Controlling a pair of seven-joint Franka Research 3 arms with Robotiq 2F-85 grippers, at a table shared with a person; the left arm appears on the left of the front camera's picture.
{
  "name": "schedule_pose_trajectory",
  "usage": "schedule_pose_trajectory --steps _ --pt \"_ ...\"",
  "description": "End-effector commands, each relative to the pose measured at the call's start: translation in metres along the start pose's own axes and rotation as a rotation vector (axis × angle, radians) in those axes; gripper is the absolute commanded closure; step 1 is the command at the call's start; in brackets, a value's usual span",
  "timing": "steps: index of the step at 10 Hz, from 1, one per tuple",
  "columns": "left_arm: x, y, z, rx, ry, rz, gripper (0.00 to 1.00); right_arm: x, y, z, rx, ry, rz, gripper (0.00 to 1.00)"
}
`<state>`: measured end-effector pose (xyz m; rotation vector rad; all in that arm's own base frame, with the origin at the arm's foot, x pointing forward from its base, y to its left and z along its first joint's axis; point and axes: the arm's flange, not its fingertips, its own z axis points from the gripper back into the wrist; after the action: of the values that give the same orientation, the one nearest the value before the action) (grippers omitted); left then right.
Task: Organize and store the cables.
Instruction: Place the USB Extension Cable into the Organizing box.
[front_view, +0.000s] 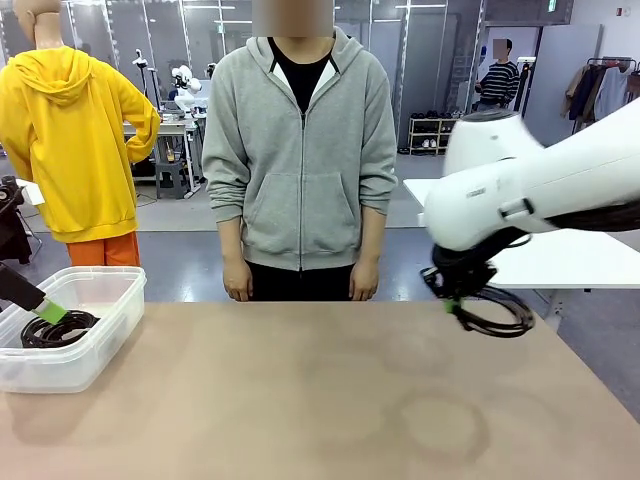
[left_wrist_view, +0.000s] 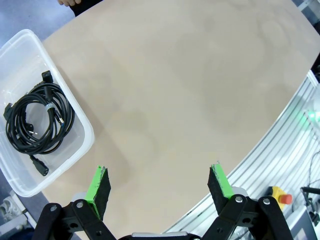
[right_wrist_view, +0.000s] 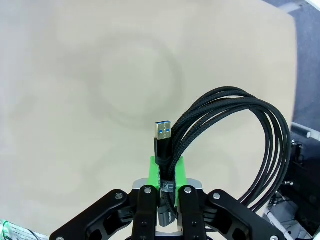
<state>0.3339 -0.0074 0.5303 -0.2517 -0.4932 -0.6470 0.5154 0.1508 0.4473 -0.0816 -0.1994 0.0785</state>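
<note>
The right arm (front_view: 540, 185) is glossy white with a black wrist, its gripper (right_wrist_view: 167, 167) black (silver screws at the joints) with green pads.

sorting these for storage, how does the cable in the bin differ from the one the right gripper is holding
The coiled power cord lies flat inside the clear plastic bin, touched by no gripper; the braided USB cable hangs in the air, pinched in the shut right gripper.
The power cord looks smooth and is wound in a round coil with chunky plugs; the USB cable is woven, in a long loop, with a blue-tipped USB plug.
Both are black and coiled.
</note>
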Motion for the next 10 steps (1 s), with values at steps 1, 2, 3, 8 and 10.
schedule_pose_trajectory --steps 1,2,3,8,10 --pt "0.0 0.0 0.0 0.004 -0.001 -0.005 0.01 0.018 0.059 -0.016 -0.055 -0.036 -0.042 0.86" --pt "0.0 0.0 0.0 0.004 -0.001 -0.005 0.01 0.024 0.097 -0.019 -0.057 -0.069 -0.003 0.86" --pt "0.0 0.0 0.0 0.004 -0.001 -0.005 0.01 0.028 0.129 -0.02 -0.046 -0.08 -0.001 0.86" --pt "0.0 0.0 0.0 0.004 -0.001 -0.005 0.01 0.047 0.258 -0.046 -0.009 -0.025 0.176 0.86" --pt "0.0 0.0 0.0 0.004 -0.001 -0.005 0.01 0.044 0.284 -0.072 0.023 0.008 0.226 0.86"
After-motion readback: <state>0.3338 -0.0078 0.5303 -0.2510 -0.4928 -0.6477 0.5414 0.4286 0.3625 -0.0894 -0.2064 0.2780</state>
